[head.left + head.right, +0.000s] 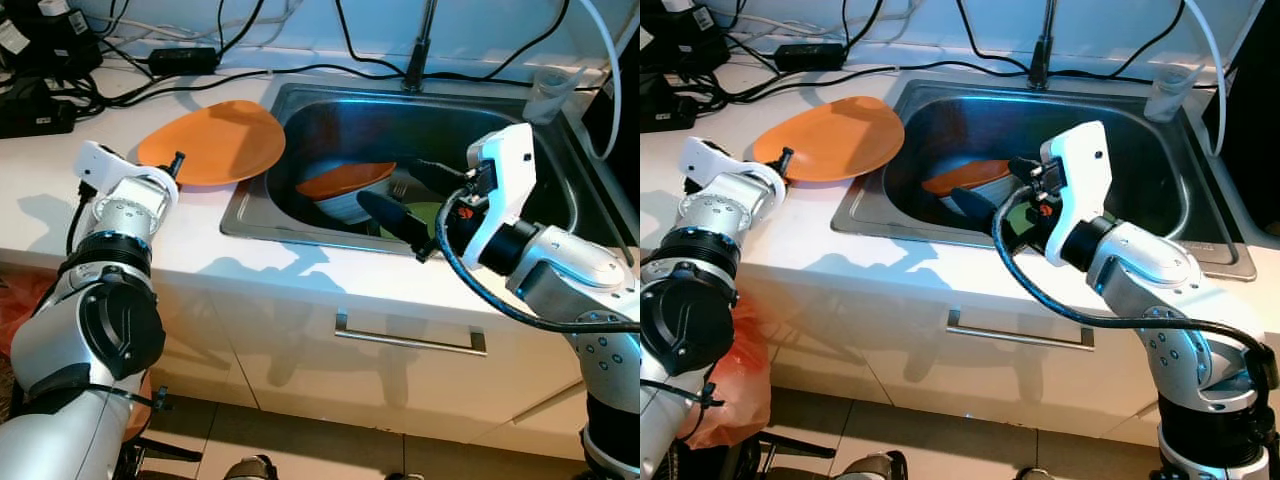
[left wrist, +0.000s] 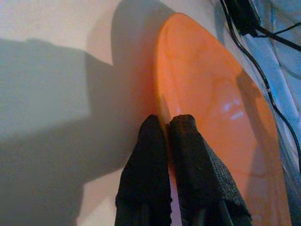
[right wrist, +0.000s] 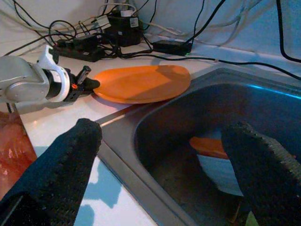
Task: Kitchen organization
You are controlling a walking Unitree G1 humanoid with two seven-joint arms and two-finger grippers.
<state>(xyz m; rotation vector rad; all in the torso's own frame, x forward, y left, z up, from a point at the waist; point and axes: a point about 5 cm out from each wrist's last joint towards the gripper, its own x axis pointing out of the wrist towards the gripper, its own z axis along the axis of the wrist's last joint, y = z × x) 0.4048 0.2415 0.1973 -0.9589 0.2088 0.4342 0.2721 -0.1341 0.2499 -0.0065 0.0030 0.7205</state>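
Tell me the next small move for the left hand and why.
Probably lift the orange plate slightly off the counter. The left hand is shut on the plate's rim, the plate overhangs the sink edge, and the right hand hangs open over the basin.

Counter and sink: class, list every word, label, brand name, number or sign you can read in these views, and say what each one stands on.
No text can be read.
White tags on the black power adapters: marks too small and blurred to read.
Orange plate, pinched at its rim by the left gripper: plain.
Sink, clear cup, dishes in the basin, and the open right gripper: no lettering.
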